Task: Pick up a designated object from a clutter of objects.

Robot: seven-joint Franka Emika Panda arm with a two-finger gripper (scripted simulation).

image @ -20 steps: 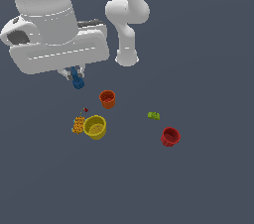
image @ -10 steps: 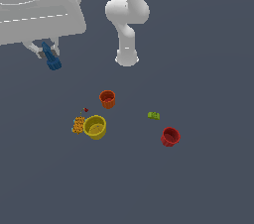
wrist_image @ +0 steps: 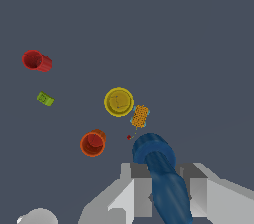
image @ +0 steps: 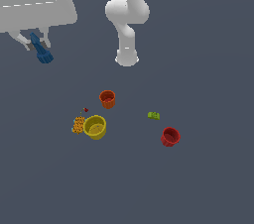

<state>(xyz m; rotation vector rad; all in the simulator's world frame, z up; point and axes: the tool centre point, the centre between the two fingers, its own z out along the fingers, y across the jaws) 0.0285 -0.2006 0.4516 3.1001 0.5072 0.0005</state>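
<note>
Lift step, by the look of it: gripper (image: 35, 44) high at the exterior view's left, pinching the dark-blue object (image: 41, 52) between its fingers, well clear of the bench (image: 208, 183). In the wrist view, fingers pressed against either side of the blue shaft, knobbly end (wrist_image: 153, 149) pointing down toward the clutter. Object therefore off the surface and in the grasp, well apart from everything left below.

Next move probably only a matter of holding the pinch steady; grip appears centred on the shaft, though how much of the pads bears on it hard to judge from here.

Across the bench, from the exterior view's left: orange-speckled box (image: 78, 124) touching or just beside the yellow cup (image: 95, 127), tiny red piece (image: 86, 110) near above them, orange cup (image: 107, 98) close by, green block (image: 154, 115) apart, red cup (image: 170, 137) standing upright at the right.

Surface plain dark grey-blue, flat, unmarked. No walls or furniture visible; only the arm's white base (image: 127, 58) behind the clutter.
</note>
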